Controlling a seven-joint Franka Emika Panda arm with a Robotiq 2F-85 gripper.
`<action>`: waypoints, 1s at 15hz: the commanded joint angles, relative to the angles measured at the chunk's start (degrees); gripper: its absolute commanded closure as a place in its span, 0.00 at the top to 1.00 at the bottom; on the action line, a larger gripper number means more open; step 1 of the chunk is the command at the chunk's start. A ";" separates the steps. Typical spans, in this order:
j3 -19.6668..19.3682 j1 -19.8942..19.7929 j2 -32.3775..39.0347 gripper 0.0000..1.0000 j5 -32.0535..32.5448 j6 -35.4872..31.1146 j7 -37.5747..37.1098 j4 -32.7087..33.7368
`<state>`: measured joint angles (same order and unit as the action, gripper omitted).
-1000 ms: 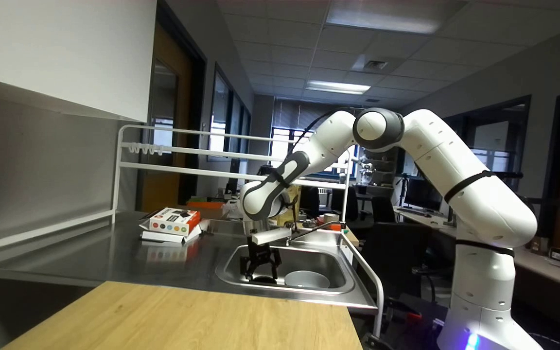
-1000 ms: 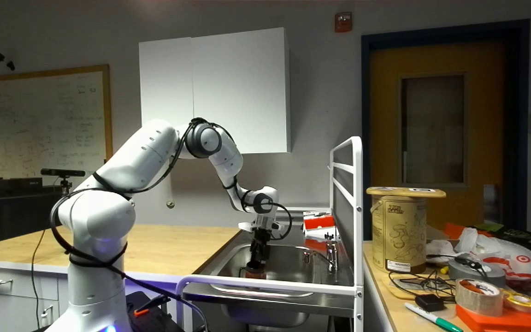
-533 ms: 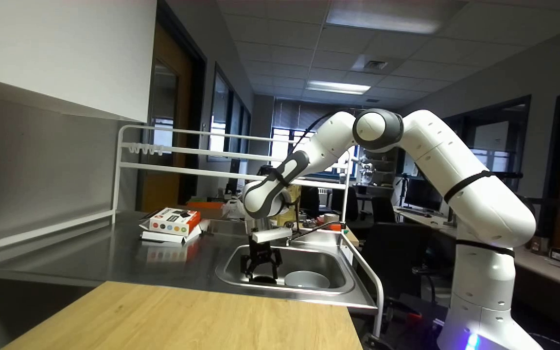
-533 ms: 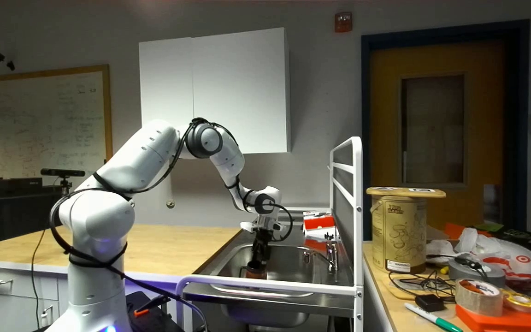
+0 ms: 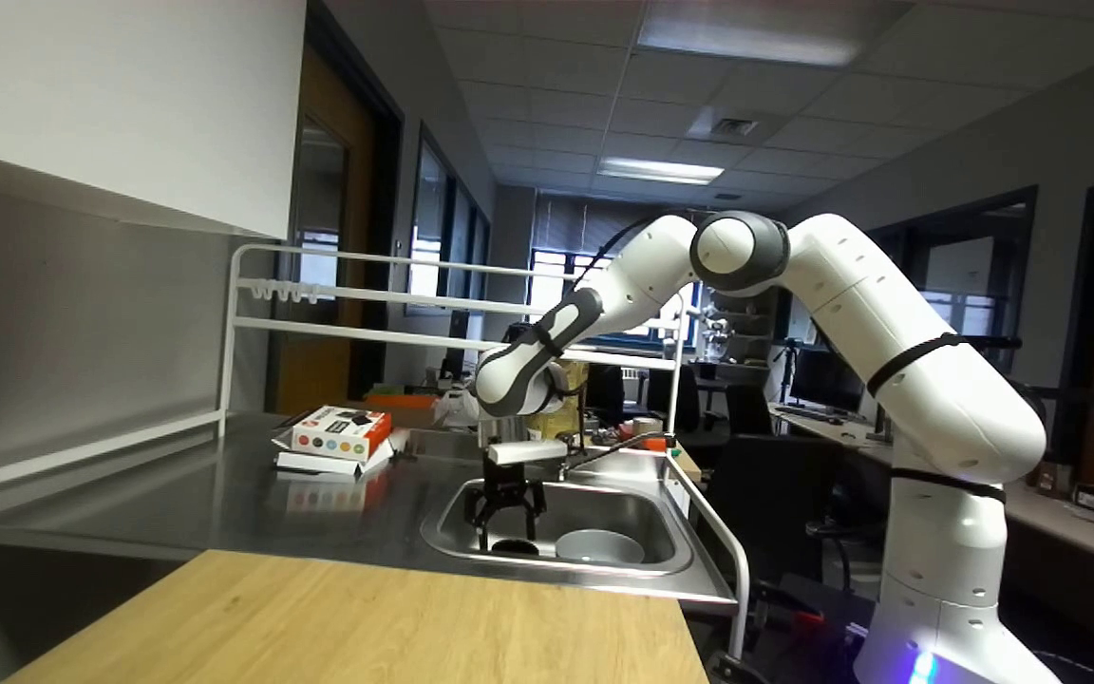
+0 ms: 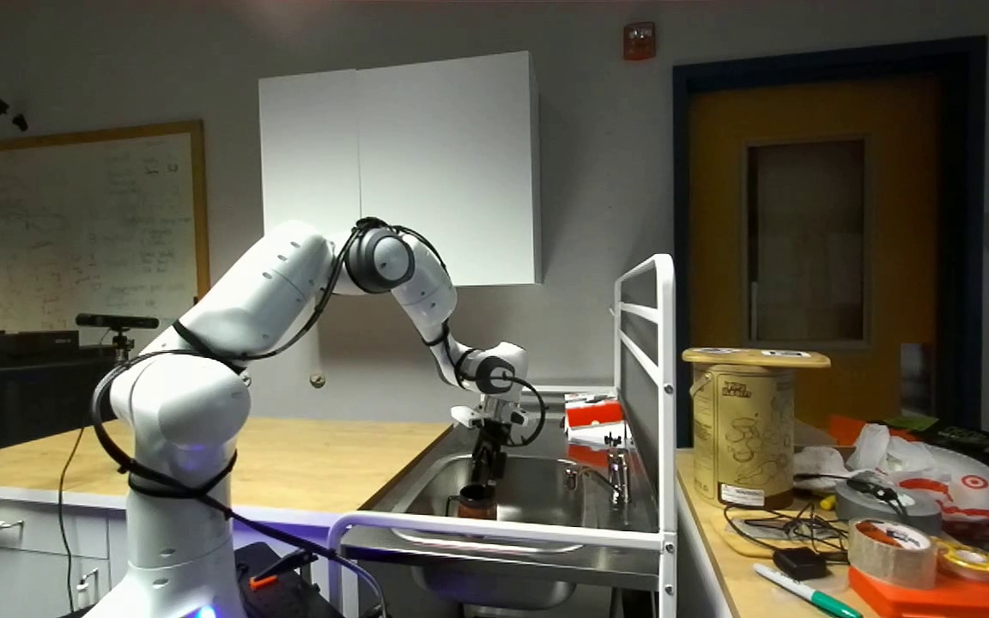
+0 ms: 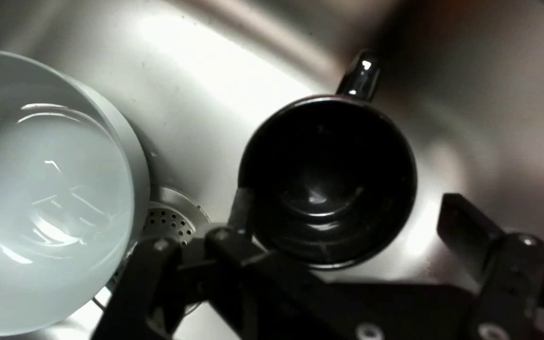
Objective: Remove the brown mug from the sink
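Picked out the brown mug [image 7: 327,174] upright in the sink [image 7: 182,89], right of centre in the wrist view. Caught the jaws spread wide at bottom, masking some rim at left, clear at right. Spotted a pale bowl [image 7: 50,184] far left, then a faucet [image 6: 620,479] right of the sink in an exterior view.

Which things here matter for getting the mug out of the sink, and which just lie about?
For the job:
brown mug
sink
jaws, open at the mug

Just lying about:
pale bowl in the sink
red-and-white box
tape roll
marker
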<state>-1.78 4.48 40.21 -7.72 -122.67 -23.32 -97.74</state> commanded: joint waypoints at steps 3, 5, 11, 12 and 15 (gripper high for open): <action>0.42 0.80 -1.92 1.00 -1.03 3.21 -0.88 2.16; 0.64 0.60 -0.50 1.00 -1.62 3.78 -0.64 4.09; 1.05 0.26 5.39 1.00 -4.90 5.96 -1.54 10.56; 0.99 0.34 6.46 1.00 -5.07 6.67 -1.80 11.96; 0.88 0.36 9.27 1.00 -5.34 8.65 -2.56 15.37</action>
<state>-1.32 5.24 46.07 -12.23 -117.50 -23.83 -87.94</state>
